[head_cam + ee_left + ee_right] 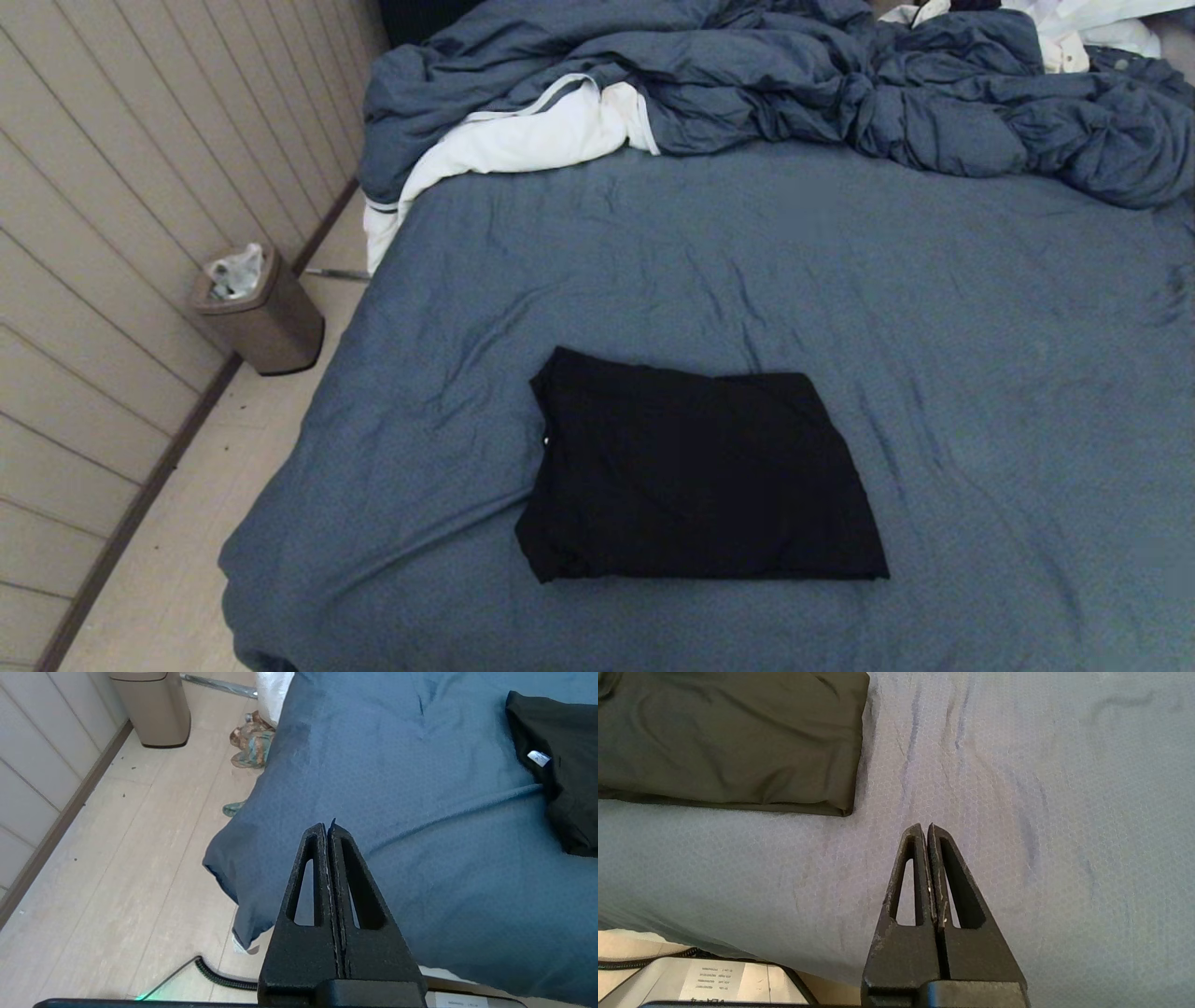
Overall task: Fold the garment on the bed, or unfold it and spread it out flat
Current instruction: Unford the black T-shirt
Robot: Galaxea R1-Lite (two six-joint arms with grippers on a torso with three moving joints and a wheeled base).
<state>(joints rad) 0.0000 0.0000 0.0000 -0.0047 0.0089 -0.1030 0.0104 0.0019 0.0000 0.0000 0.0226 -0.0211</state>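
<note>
The black T-shirt (695, 471) lies folded into a neat rectangle on the near middle of the bed (980, 355); its print is hidden inside the fold. A white label shows at its left edge in the left wrist view, where the shirt (565, 774) is off to one side. My left gripper (327, 826) hangs shut and empty over the bed's near left corner, clear of the shirt. My right gripper (924, 827) is shut and empty above bare sheet, a short way from the shirt's near right corner (733, 742). Neither arm shows in the head view.
A rumpled blue-grey duvet (794, 84) and a white cloth with grey trim (523, 140) lie across the far end of the bed. A brown bin (261, 317) stands on the floor by the left wall. A crumpled cloth (250, 739) lies on the floor beside the bed.
</note>
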